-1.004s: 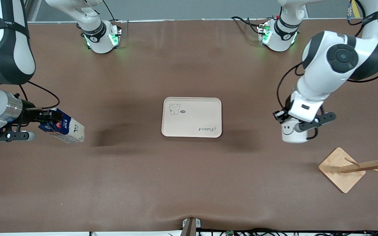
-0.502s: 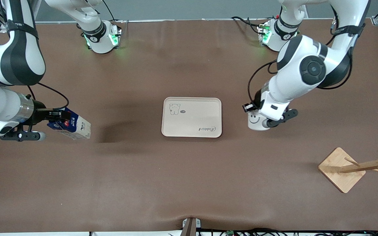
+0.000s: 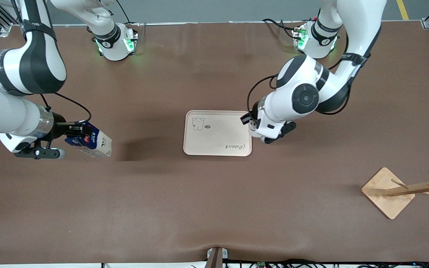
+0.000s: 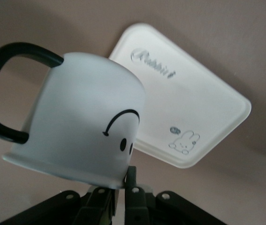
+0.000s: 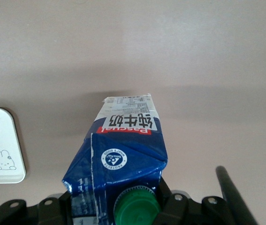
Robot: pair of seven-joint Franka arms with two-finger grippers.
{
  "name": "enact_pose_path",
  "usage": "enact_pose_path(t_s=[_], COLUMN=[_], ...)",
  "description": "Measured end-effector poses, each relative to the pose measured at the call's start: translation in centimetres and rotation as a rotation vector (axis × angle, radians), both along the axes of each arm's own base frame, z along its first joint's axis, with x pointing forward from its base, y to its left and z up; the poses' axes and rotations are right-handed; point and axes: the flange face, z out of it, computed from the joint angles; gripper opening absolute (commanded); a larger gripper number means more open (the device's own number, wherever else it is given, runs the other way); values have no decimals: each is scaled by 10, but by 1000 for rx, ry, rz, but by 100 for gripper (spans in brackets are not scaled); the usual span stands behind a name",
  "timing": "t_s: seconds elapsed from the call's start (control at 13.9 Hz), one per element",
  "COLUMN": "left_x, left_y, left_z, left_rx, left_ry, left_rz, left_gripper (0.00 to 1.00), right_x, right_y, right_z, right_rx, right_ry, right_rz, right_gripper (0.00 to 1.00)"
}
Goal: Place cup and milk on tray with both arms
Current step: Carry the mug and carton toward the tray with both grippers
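- The left gripper [image 4: 116, 199] is clamped shut on the rim of a small white mug with a black smiley face and thin black loop handle [image 4: 83, 126], carried in the air just over the edge of the tray at the left arm's end.
- The right gripper [image 5: 118, 206] is closed on the top of a small dark blue milk carton with a green round cap [image 5: 123, 159], held tilted above the brown table [image 3: 214, 204], well apart from the tray.
- The flat cream rectangular tray with a small animal drawing and "Rabbit" script [image 3: 218, 137] lies bare at mid-table.
- A wooden peg stand [image 3: 400, 191] lies near the left arm's end, nearer the front camera.
- Judgement: bring each load fully over its own half of the tray, level the carton, lower until seated, then release.
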Motion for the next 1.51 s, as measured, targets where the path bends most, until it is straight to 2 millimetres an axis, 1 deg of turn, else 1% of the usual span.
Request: enact_pose_path(t_s=[0.14, 0.29, 0.5, 0.65, 0.79, 0.93, 1.08, 1.22, 1.29, 1.36, 1.43, 1.51], left_x=[-3, -2, 0, -5, -11, -13, -12, -11, -12, -12, -12, -11], left_y=[-10, -16, -20, -27, -35, -37, -36, -35, -34, -34, -33, -33], left_z=[-19, -39, -77, -103, -123, -134, -139, -144, -147, -151, -153, -154], left_rx=[-14, -52, -73, -70, -66, -65, -65, -63, -63, -64, -64, -66], left_ry=[58, 132, 219, 264, 298, 316, 322, 328, 332, 337, 340, 340], left_rz=[19, 48, 71, 64, 54, 53, 56, 57, 55, 53, 52, 52], left_gripper=[0, 0, 0, 0, 0, 0, 0, 0, 1, 20, 54, 100], right_x=[-3, -5, -11, -18, -28, -40, -52, -59, -60, -60, -62, -65], right_y=[28, 51, 86, 111, 140, 171, 197, 212, 214, 217, 223, 233], right_z=[-6, -17, -30, -34, -37, -39, -39, -40, -41, -43, -46, -51], right_rx=[-9, -21, -38, -43, -35, -14, -14, -22, -24, -27, -32, -36], right_ry=[8, 21, 40, 47, 60, 77, 81, 77, 76, 77, 75, 67], right_rz=[2, -2, 3, 32, 20, -14, -26, -38, -45, -58, -83, -107], right_gripper=[14, 14, 14, 14, 14, 14, 14, 14, 14, 14, 14, 14])
